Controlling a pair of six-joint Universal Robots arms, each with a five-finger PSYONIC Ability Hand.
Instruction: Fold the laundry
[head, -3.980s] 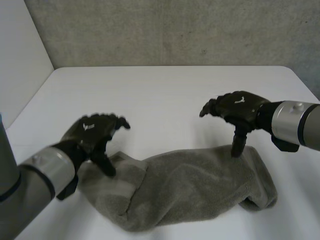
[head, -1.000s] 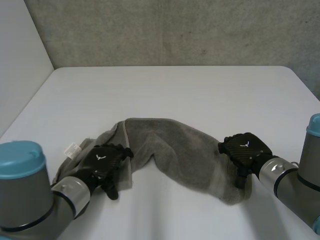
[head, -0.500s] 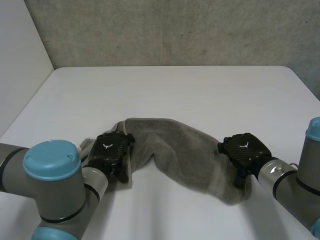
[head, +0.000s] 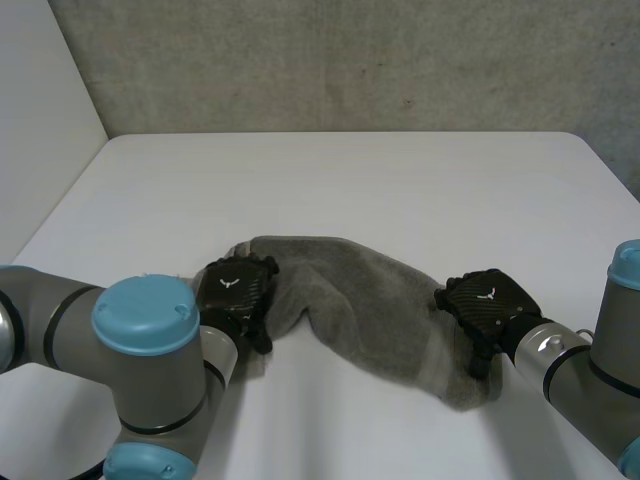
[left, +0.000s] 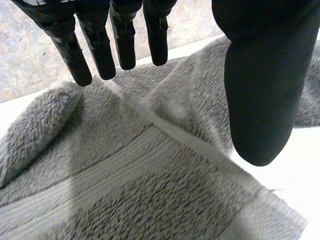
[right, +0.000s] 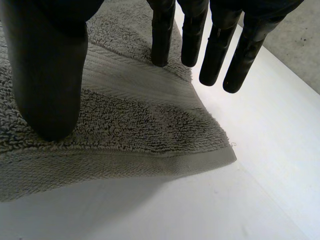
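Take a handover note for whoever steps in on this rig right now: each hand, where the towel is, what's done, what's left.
Left hand: open, fingers straight, over the left end of the towel, a hemmed corner under its palm.
Right hand: open, thumb and some fingertips on the towel's right end by its corner, the other fingertips past the edge over the table.
Towel: grey, rumpled, lying in an arch on the near part of the white table, both ends nearer the robot than its middle.
Done: no tidy fold to be seen; neither hand grips cloth.
Left: probably take the corners, spread it flat, then fold.
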